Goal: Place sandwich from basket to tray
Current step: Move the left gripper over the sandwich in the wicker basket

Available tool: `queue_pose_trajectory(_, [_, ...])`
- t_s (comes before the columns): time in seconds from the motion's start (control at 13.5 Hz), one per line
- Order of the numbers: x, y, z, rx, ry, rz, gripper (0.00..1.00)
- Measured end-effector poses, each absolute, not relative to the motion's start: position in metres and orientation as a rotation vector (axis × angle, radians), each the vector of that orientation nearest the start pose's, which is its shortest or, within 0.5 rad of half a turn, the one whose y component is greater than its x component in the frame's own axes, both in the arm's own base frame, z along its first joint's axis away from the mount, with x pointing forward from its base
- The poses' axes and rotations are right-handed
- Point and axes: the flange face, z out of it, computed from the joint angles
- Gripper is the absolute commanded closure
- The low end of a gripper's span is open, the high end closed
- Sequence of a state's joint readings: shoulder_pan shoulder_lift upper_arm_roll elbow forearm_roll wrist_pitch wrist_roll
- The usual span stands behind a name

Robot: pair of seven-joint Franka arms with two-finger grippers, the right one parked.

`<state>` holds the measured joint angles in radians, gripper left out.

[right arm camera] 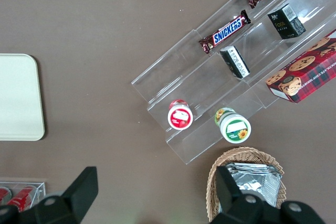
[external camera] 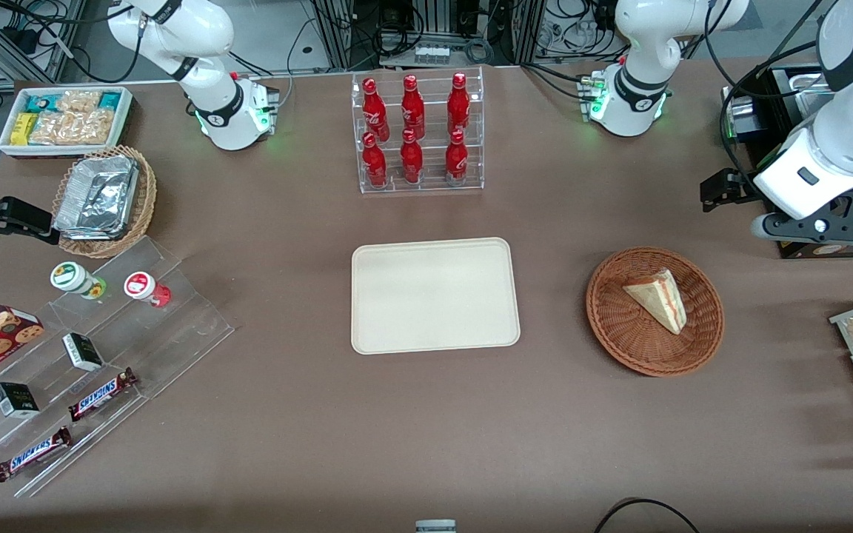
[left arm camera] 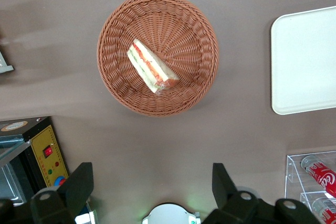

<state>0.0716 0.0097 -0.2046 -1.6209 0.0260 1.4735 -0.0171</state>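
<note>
- Triangular cream-bread wedge sandwich lies in the round reddish-brown wicker basket, at twelve o'clock from my gripper, well apart.
- My jaws gape wide, holding nothing.
- Flat cream rectangular tray sits beside the basket.

We are seeing the sandwich lying in the basket, which is sitting beside the tray, toward the working arm's end of the table. The gripper is hanging spread wide above the table, near the basket, farther from the front camera
</note>
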Motion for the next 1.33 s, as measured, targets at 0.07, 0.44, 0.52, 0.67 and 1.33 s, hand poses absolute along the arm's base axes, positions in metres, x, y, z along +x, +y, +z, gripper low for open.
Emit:
queue_pose_trajectory(0.07, [0.540,-0.069,0.588,-3.092,0.179,0.239,0.00])
queue_pose_trajectory(0.44, [0.541,-0.069,0.584,-3.092,0.174,0.246,0.00])
queue_pose_trajectory(0.52, [0.542,-0.069,0.579,-3.092,0.173,0.245,0.00])
queue_pose_trajectory(0.67, [0.544,-0.069,0.564,-3.093,0.174,0.238,0.00])
queue_pose_trajectory(1.33, [0.547,-0.071,0.462,-3.102,0.147,0.181,0.00])
